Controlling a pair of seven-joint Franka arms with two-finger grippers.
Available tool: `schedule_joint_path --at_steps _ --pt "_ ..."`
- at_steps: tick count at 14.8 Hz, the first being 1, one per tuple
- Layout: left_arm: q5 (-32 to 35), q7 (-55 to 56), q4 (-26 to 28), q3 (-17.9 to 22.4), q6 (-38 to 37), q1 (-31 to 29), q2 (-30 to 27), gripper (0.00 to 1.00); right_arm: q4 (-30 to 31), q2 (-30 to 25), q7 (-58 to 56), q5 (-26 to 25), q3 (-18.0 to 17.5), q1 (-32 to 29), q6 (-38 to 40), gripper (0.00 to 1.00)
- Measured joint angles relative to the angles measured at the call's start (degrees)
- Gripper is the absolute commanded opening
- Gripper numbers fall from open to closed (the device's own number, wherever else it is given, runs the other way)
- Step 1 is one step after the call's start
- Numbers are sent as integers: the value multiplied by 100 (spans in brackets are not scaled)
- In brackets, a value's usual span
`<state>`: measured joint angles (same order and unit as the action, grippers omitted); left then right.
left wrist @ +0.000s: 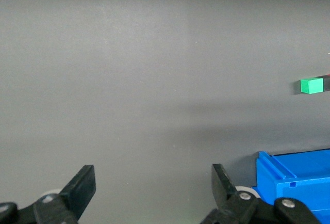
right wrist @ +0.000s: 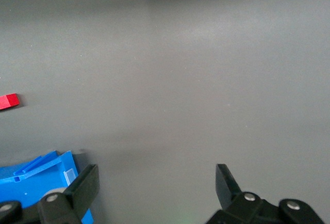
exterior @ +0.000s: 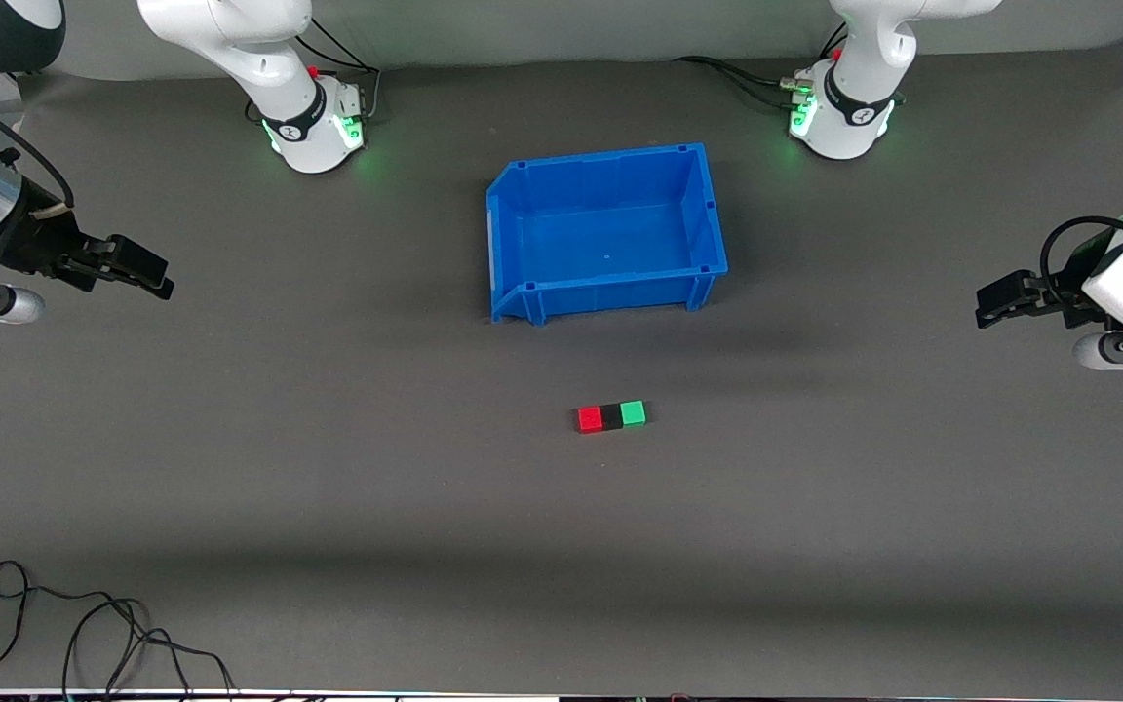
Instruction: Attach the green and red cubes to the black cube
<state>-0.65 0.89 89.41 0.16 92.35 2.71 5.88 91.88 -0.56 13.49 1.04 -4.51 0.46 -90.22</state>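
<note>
The red cube (exterior: pixel 589 418), black cube (exterior: pixel 611 416) and green cube (exterior: pixel 633 413) sit joined in a row on the table, nearer the front camera than the blue bin (exterior: pixel 522 234). The green cube also shows in the left wrist view (left wrist: pixel 311 85), the red cube in the right wrist view (right wrist: pixel 9 101). My left gripper (exterior: pixel 988 304) is open and empty, up at the left arm's end of the table, well away from the cubes. My right gripper (exterior: pixel 150 273) is open and empty at the right arm's end. In both wrist views the left gripper (left wrist: pixel 153 182) and right gripper (right wrist: pixel 157 182) hold nothing.
The blue bin holds nothing and stands in the middle of the table, toward the robots' bases; it shows in the left wrist view (left wrist: pixel 294 175) and the right wrist view (right wrist: pixel 31 172). Black cables (exterior: pixel 84 634) lie at the table's front corner by the right arm's end.
</note>
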Motion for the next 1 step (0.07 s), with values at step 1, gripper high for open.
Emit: schedule_joint_path --at_steps 1 --pt "2 -13 0 4 0 0 0 100 6 1 -40 0 0 -7 0 100"
